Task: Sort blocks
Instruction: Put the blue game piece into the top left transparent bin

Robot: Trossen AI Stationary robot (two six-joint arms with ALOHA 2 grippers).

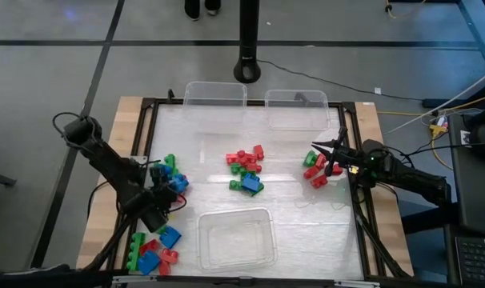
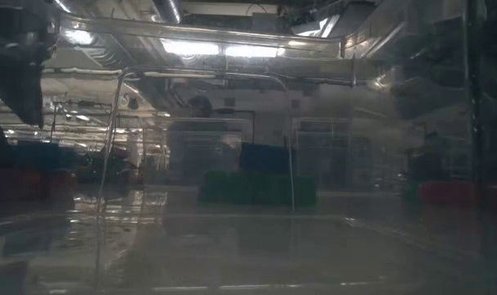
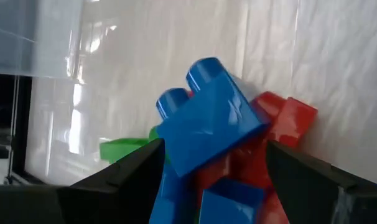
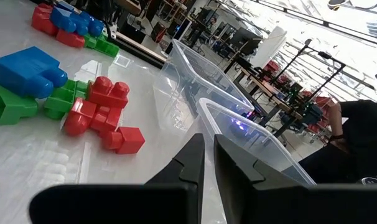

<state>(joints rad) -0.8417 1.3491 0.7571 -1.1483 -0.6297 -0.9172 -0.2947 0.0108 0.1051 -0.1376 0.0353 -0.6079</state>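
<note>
The left gripper [image 1: 161, 194] sat low over the left-edge cluster of blocks [image 1: 172, 178], its fingers [image 3: 123, 180] spread wide either side of a blue block [image 3: 207, 118] lying directly ahead between them. That block was tilted, studs angled up and away, its long axis running slantwise across the gap. The right gripper [image 1: 326, 156], fingers nearly closed on nothing, hovered beside the red and green blocks [image 1: 313, 168] at the right

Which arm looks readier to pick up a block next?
Left, probably: the left gripper is open around a blue block. The right gripper, nearly shut, hangs beside the red blocks.
</note>
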